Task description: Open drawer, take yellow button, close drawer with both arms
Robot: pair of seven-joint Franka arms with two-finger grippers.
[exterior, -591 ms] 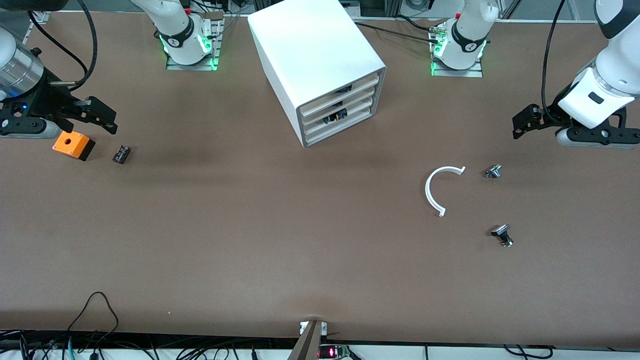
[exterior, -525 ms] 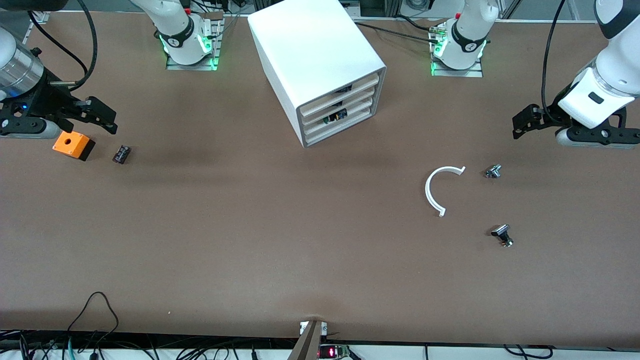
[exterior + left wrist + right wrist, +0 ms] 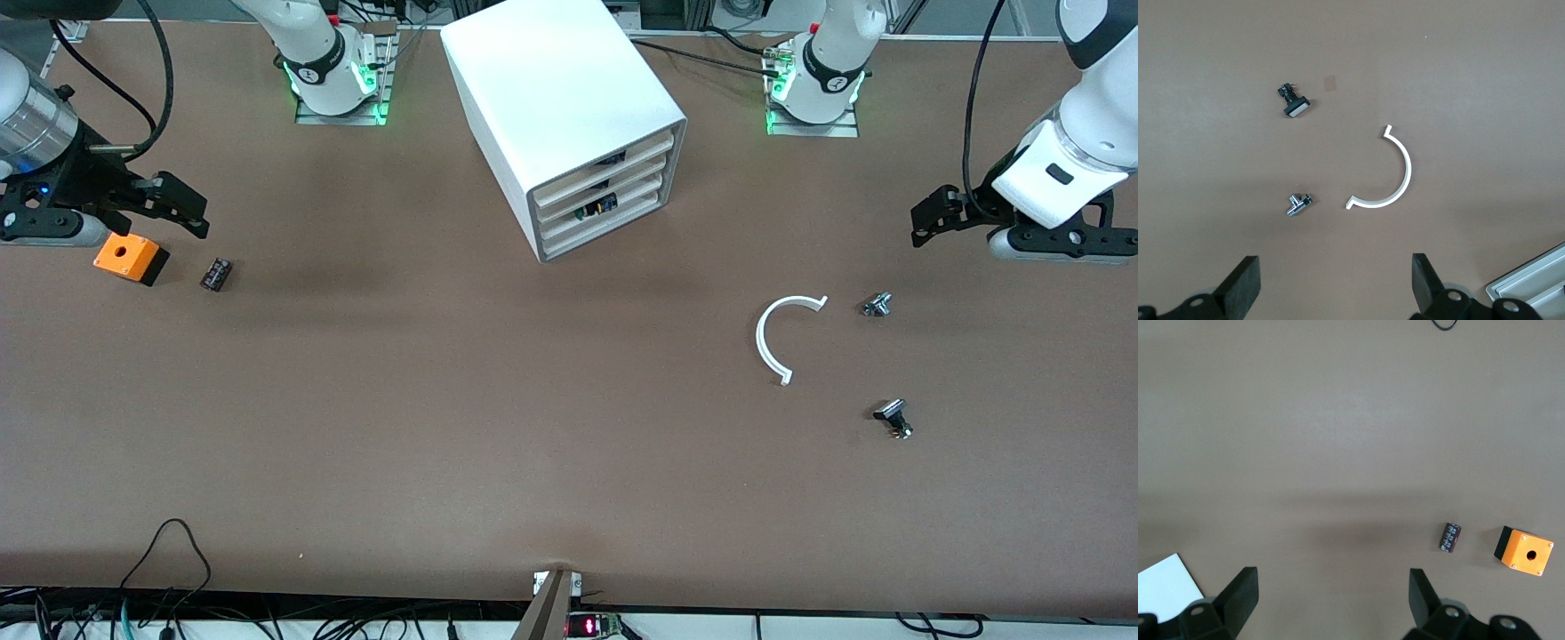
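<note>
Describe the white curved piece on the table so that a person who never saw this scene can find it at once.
Start at the white cabinet and look nearer to the front camera, toward the left arm's end of the table. There a thin white half ring lies flat and alone on the brown table. The two small metal parts beside it are dark and stubby; only this piece is white and C-shaped.

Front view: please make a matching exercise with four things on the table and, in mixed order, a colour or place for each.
Things:
1. box with a hole
2. curved strip
3. cabinet
4. small cylinder

Descriptions:
A. white half ring lying flat
B. between the two arm bases
C. orange, at the right arm's end
D. dark, beside the orange box

Pairs: 1-C, 2-A, 3-B, 4-D
</note>
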